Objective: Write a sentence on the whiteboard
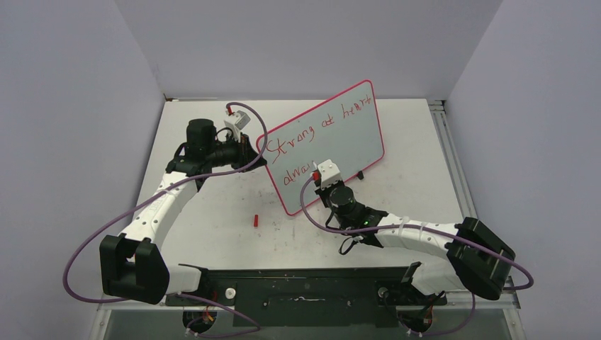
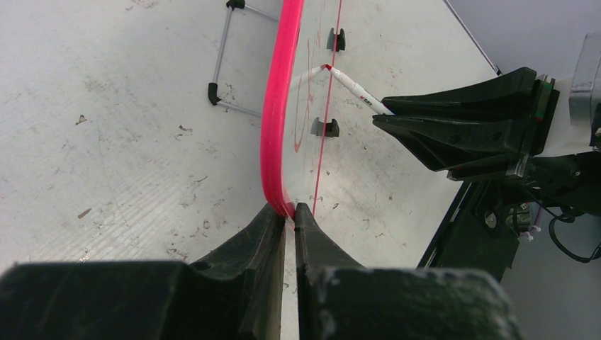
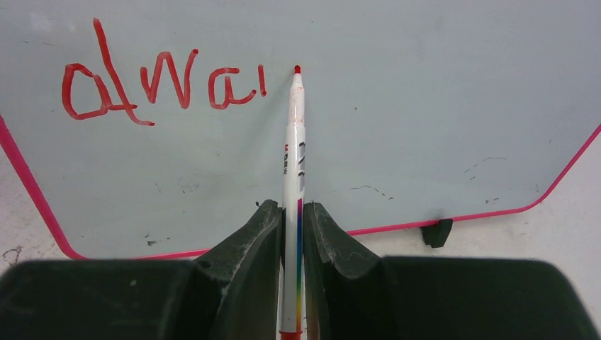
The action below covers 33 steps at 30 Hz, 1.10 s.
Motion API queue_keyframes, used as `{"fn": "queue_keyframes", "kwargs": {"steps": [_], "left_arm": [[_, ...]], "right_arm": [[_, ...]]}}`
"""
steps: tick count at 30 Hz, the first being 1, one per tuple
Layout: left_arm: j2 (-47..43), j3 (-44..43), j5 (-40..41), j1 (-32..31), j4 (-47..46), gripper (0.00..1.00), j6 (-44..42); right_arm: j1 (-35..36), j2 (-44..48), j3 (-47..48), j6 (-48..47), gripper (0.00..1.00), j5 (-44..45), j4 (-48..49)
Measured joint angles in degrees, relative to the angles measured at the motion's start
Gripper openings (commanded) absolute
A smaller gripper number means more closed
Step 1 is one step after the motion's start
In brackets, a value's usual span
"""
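The whiteboard (image 1: 354, 145) stands tilted on the table, with a pink-red rim (image 2: 275, 106) and black feet (image 3: 436, 232). Red lettering (image 1: 312, 126) reads "Strong at heart", and below it "alwa" (image 3: 159, 85) plus a short stroke. My left gripper (image 1: 253, 151) is shut on the board's left edge, its jaws pinching the rim (image 2: 291, 211). My right gripper (image 1: 320, 178) is shut on a white marker (image 3: 293, 163). The marker's red tip (image 3: 297, 69) is at the board surface just right of the last stroke. The marker also shows in the left wrist view (image 2: 354, 88).
A small red marker cap (image 1: 255, 220) lies on the scuffed white tabletop (image 1: 212, 234) in front of the board. A wire stand (image 2: 227, 64) sits on the table behind the board. Grey walls close in the table on three sides.
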<state>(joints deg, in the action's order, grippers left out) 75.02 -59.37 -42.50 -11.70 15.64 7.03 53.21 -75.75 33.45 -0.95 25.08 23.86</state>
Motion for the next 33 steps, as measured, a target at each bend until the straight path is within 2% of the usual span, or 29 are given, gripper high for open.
{"fn": "queue_keyframes", "kwargs": {"steps": [17, 33], "left_arm": [[0.0, 0.0, 0.0, 0.0, 0.0, 0.00, 0.0], [0.0, 0.0, 0.0, 0.0, 0.0, 0.00, 0.0]], "right_arm": [[0.3, 0.0, -0.7, 1.8, 0.05, -0.5, 0.1], [4.9, 0.0, -5.0, 6.9, 0.05, -0.4, 0.0]]}}
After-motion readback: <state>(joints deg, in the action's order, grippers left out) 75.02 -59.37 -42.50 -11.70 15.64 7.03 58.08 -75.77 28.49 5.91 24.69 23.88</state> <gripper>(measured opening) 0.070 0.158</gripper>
